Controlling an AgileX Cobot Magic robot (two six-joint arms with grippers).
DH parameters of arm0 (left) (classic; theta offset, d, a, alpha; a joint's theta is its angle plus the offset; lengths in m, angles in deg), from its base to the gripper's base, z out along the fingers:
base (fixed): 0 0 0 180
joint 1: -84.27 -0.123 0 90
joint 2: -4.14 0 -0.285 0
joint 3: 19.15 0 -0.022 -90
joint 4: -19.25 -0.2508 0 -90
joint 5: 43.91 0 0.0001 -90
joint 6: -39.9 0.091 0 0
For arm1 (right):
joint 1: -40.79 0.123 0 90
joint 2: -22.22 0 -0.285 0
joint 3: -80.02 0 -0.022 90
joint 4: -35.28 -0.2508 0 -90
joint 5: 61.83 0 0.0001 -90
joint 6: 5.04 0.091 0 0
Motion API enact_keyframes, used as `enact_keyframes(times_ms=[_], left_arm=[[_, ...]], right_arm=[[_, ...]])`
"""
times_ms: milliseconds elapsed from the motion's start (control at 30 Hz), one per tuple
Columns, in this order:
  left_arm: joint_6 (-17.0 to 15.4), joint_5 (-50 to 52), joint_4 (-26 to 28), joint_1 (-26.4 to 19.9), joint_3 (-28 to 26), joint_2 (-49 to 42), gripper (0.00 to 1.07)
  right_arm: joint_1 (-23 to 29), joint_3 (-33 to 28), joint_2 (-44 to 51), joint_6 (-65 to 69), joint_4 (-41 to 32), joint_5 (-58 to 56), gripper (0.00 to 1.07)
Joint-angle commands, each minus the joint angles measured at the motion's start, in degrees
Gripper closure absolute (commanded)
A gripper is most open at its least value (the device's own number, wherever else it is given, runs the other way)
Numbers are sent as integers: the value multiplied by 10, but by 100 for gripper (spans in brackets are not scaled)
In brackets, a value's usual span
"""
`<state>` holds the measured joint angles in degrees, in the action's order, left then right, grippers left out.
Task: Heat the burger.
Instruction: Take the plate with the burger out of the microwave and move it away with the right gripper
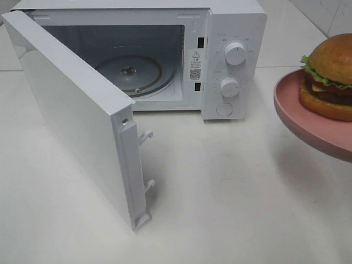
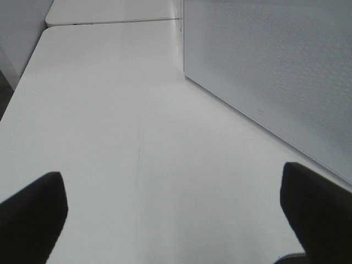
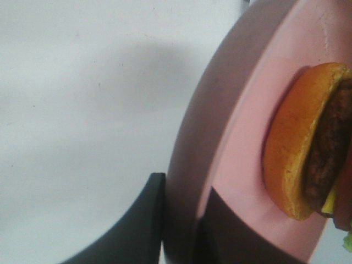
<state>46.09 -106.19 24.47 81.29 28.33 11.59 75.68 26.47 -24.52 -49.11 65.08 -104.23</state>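
Right wrist view is showing the right gripper [image 3: 181, 220] pinching the pink plate's [image 3: 242, 132] rim between its dark fingers [image 3: 137, 225], the burger [image 1: 331, 77] sitting on the plate at three o'clock of the open microwave [image 1: 231, 60]. Left gripper [image 2: 170, 220] is hanging spread wide, holding nothing, over the white bench [image 2: 110, 126].
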Motion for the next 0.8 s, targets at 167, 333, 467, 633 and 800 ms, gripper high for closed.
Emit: enact_keyframes(times_ms=[167, 333, 467, 633, 800], left_arm=[[-2, 7, 2, 1, 1, -9, 9], [-2, 7, 2, 1, 1, -9, 9], [-2, 7, 2, 1, 1, -9, 9], [-2, 7, 2, 1, 1, -9, 9], [-2, 7, 2, 1, 1, -9, 9]], right_arm=[[0, 6, 7, 115, 81, -11, 107], [0, 6, 0, 154, 97, -26, 107], [0, 6, -34, 226, 132, -65, 107], [0, 7, -86, 319, 160, -95, 107], [0, 7, -127, 428, 202, -100, 107]])
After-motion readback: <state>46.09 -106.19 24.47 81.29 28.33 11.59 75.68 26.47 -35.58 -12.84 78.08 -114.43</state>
